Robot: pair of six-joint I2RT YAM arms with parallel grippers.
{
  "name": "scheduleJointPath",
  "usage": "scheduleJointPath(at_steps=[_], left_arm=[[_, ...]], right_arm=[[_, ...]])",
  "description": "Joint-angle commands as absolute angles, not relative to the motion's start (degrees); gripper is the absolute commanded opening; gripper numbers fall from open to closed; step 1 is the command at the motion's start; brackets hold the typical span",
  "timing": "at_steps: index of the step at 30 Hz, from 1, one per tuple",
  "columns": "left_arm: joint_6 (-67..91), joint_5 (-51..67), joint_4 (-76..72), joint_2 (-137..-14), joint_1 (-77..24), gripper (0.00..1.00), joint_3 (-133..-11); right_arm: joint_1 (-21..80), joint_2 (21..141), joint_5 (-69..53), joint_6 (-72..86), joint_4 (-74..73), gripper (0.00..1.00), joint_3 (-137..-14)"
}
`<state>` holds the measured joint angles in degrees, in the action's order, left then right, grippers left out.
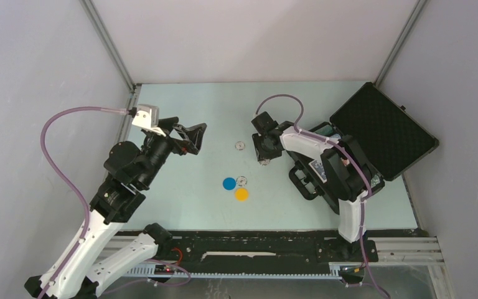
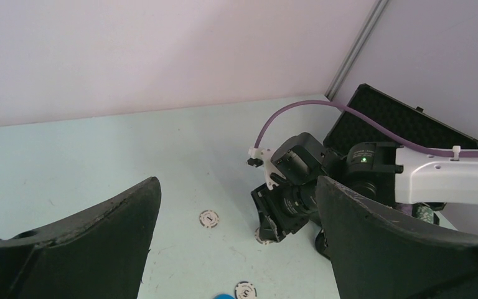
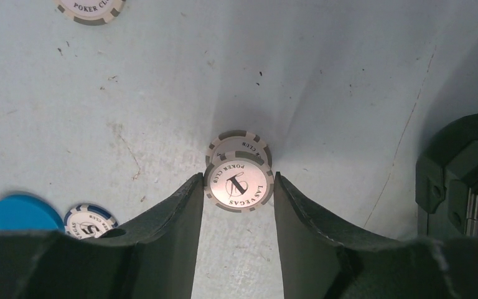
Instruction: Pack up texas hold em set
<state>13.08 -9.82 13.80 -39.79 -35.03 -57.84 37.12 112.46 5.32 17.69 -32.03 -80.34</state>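
Note:
My right gripper (image 3: pixel 237 177) is opening around a grey-and-white poker chip (image 3: pixel 237 187), which is flat between both fingertips. A second grey-and-white chip (image 3: pixel 236 142) lies on the table just behind and under it. From above, the right gripper (image 1: pixel 263 159) points down at mid-table, left of the open black case (image 1: pixel 383 128), whose base the right arm largely hides. My left gripper (image 1: pixel 193 138) hangs open and empty over the left side. Between the arms lie a blue disc (image 1: pixel 229 183), a yellow disc (image 1: pixel 241 194), a blue-edged chip (image 1: pixel 241 180) and another grey chip (image 1: pixel 239 146).
The case's foam-lined lid (image 2: pixel 404 121) stands open at the right, against the enclosure's wall. A corner of the case (image 3: pixel 467 174) is close to the right fingers. The grey walls close in the pale table (image 1: pixel 187 106) on three sides.

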Motion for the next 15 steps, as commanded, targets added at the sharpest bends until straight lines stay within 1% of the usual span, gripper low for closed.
scheduleJointPath(at_steps=[1, 12, 15], left_arm=[[13.4, -9.2, 11.7, -39.4, -35.4, 1.0, -56.4], [13.4, -9.2, 11.7, -39.1, -35.4, 1.0, -56.4], [13.4, -9.2, 11.7, -39.1, -35.4, 1.0, -56.3]], right_arm=[[37.1, 114.0, 6.1, 17.4, -32.3, 0.53, -83.4], [36.8, 115.5, 5.8, 17.4, -32.3, 0.56, -84.2], [36.8, 115.1, 5.9, 17.4, -32.6, 0.59, -84.4]])
